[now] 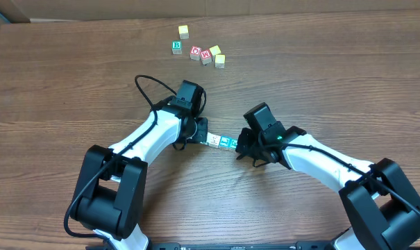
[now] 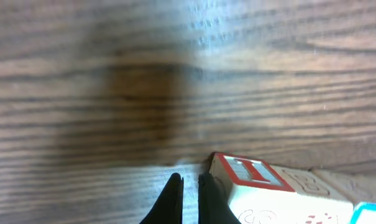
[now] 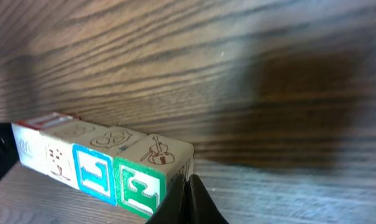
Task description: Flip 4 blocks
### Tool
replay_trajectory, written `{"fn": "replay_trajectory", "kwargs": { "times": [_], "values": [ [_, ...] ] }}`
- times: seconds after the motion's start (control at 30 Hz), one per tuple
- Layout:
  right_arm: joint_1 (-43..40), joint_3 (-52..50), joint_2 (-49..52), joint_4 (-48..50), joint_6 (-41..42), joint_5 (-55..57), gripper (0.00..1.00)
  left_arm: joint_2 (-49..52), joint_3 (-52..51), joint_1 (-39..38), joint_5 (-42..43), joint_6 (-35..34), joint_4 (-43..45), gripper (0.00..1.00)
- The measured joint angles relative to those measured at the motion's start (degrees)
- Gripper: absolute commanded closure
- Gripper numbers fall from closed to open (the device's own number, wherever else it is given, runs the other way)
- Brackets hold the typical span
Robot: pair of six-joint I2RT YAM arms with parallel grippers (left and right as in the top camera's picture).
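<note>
Brown wood grain covers the desk (image 1: 321,69), which fills every view. Both arms reach in from the near edge and meet at the middle, where the row of blocks (image 1: 222,142) lies flat on the wood between them, with the cubes pressed side to side.

The left claw (image 1: 201,130) sits at the left end of the row. In its wrist view the claw (image 2: 189,185) has its two dark tips drawn narrow with only a sliver between them, and it holds nothing. It stands just beside the corner of the red-framed block (image 2: 247,171), whose top face shows a red border around a letter.

The right claw (image 1: 241,147) sits at the right end. Its wrist view shows the tips pinched together and empty (image 3: 189,193), low against the end of the green-framed block (image 3: 141,186) - whether they touch it I cannot tell. That cube carries a violin drawing on top. Next to it comes the blue-framed block (image 3: 94,174), then two paler cubes with faint line drawings.

Well apart, toward the far edge and a little left of centre, the far cluster (image 1: 199,50) of small cubes lies loose - yellowish faces, one green-framed, two red-framed.
</note>
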Motion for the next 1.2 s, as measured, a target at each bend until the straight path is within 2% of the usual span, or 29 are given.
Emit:
{"fn": "replay_trajectory", "kwargs": {
  "times": [0.5,1.2],
  "values": [
    [2.12,-0.39,0.02,-0.07,15.91,-0.02,0.96,0.00,-0.04,0.20,-1.09,0.44,4.87,0.95],
    [4.74,-0.59,0.07,1.16,27.56,-1.38,0.96,0.00,-0.04,0.15,-1.73,0.44,8.31,0.96]
  ]
}}
